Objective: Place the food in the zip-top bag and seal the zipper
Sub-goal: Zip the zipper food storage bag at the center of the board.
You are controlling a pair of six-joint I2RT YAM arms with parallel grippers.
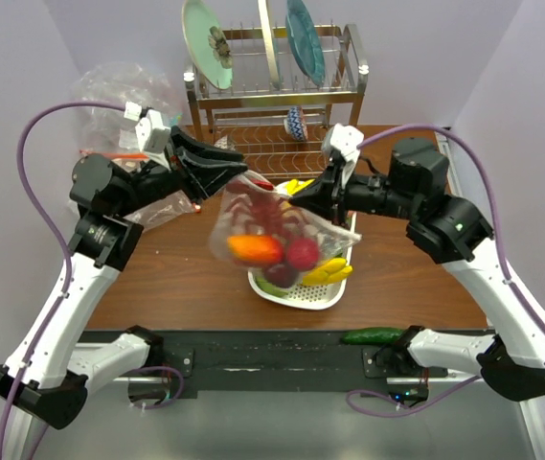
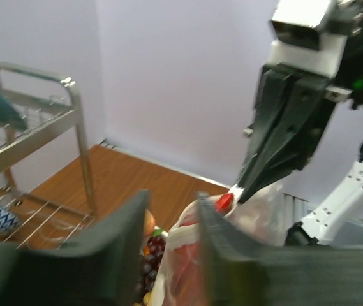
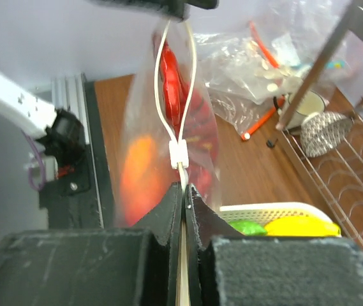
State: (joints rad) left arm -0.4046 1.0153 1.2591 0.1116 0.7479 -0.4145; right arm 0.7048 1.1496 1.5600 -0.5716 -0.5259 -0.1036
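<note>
Your clear plastic zip-top bag (image 1: 264, 230) hangs at frame centre, red toy lobster (image 1: 268, 213) and orange fruit (image 1: 254, 250) inside, above the white tray (image 1: 303, 298) of yellow bananas (image 1: 329, 272). Right claw (image 1: 297, 196) pinches its zipper (image 3: 182, 176); left claw (image 1: 239, 178) stands slightly parted.

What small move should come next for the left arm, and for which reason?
Probably close the left end effector on the zip-top bag corner lying between its jaws. They stand apart, while the bag, full of food, hangs above the white tray, seemingly held only by the right end effector, shut on the zipper, whose tracks gape apart.
</note>
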